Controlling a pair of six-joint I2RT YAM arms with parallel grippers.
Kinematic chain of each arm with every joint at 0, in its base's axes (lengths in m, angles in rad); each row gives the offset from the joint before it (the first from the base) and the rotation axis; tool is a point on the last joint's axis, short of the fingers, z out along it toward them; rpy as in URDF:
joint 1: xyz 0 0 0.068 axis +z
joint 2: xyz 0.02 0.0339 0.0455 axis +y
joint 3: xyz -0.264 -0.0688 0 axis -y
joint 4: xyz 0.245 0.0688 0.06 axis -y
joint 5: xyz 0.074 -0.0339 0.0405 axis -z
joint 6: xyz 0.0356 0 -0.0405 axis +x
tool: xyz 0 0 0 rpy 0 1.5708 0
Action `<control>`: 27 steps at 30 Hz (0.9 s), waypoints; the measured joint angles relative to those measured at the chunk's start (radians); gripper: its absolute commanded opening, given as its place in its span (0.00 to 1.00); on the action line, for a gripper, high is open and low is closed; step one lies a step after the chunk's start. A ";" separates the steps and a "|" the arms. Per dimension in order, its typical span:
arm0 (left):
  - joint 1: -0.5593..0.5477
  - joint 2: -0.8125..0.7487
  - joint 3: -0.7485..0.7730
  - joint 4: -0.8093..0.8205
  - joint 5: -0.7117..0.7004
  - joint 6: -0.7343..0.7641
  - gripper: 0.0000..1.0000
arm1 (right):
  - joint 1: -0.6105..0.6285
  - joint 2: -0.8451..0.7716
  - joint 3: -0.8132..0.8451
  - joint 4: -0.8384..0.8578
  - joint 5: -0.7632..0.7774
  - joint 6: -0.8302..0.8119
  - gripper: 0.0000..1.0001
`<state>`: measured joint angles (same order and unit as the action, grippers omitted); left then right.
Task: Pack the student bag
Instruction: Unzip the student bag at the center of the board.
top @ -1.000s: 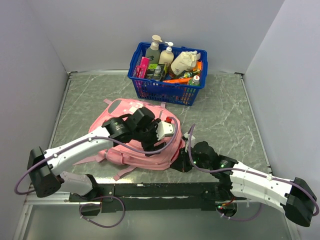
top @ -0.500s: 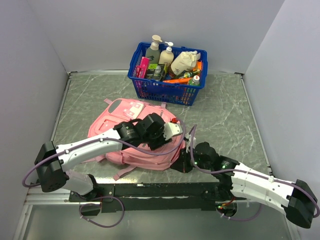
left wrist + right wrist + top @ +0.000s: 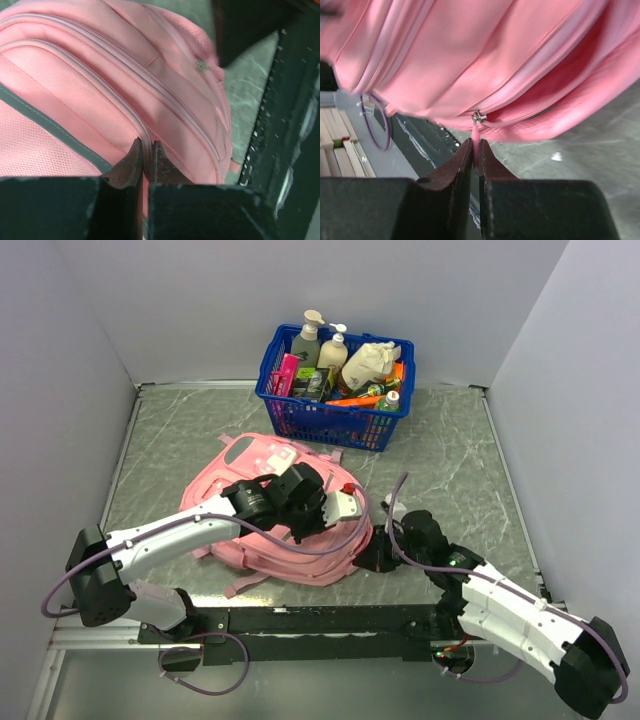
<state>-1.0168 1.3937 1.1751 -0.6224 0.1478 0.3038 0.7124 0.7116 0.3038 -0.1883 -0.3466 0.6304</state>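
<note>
The white-and-black left arm (image 3: 170, 535) stretches forward — left gripper (image 3: 144, 152) closed tight. The right arm (image 3: 500, 605) bends inward, right gripper (image 3: 475, 150) pinching a pink zip pull (image 3: 476, 134).

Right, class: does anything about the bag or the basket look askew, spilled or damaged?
Nothing spilled or damaged. The bag lies flat and skewed on the table, a strap trailing from under it. The basket stands upright, its bottles inside.

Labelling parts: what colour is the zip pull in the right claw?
The thin zip pull is pink, like the soft fabric backpack; right wrist view.
</note>
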 measured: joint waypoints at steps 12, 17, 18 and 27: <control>0.005 -0.069 -0.004 -0.196 0.226 0.260 0.01 | -0.264 0.082 0.074 -0.107 -0.101 -0.073 0.00; 0.005 -0.104 -0.011 -0.314 0.282 0.447 0.01 | -0.297 0.075 0.105 -0.163 -0.096 -0.098 0.00; 0.005 -0.113 -0.016 -0.336 0.290 0.497 0.01 | -0.301 0.075 0.108 -0.171 -0.097 -0.102 0.00; 0.003 -0.218 -0.088 -0.465 0.281 0.796 0.01 | -0.321 0.118 0.156 -0.171 -0.107 -0.124 0.00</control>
<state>-1.0142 1.1759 1.0870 -1.0874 0.4286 1.1000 0.3916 0.8295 0.4603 -0.3592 -0.4534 0.5068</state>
